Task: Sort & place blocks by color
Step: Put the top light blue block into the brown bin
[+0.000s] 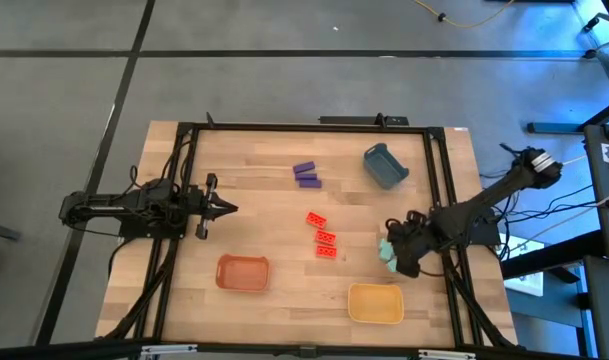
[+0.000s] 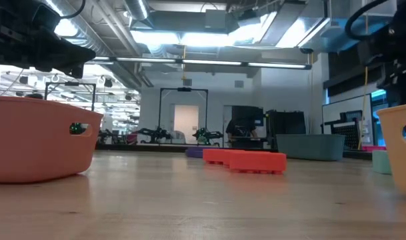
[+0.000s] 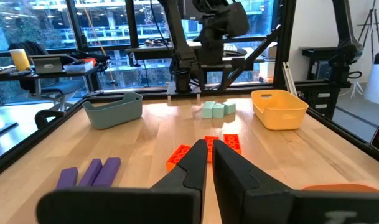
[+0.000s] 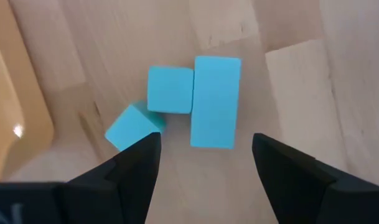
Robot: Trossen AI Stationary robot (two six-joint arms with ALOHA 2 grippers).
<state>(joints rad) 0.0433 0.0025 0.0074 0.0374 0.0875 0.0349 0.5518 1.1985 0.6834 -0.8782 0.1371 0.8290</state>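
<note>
Your right gripper (image 4: 205,163) hangs over the teal blocks (image 4: 192,102) near the table's (image 1: 264,170) right edge, fingers (image 4: 139,165) spread wide with nothing between them. From the right wrist view you see three teal pieces lying flat on the wood: a longer rectangular one, a square one touching its side, and a third turned at an angle, touching the square one's corner and partly behind one finger. Their faces look smooth and pale.

Your left gripper (image 1: 229,209) sits at the table's left side, pointing toward the centre, fingers (image 3: 198,171) nearly together and holding nothing.

The three red blocks (image 1: 323,236) lie mid-table in a short staggered row, close together; studs show on their tops in the left wrist view. In the low view they read as a flat red slab (image 2: 246,160).

The three purple blocks (image 1: 305,174) lie side by side farther toward the table's back, beside the blue-grey bin (image 1: 385,166), apart from it. They are plain elongated bars.

The orange tray (image 1: 243,272) stands on the front left of the table, the yellow tray (image 1: 375,303) on the front right, just beside the teal blocks. You cannot see any block inside either tray or the bin.
</note>
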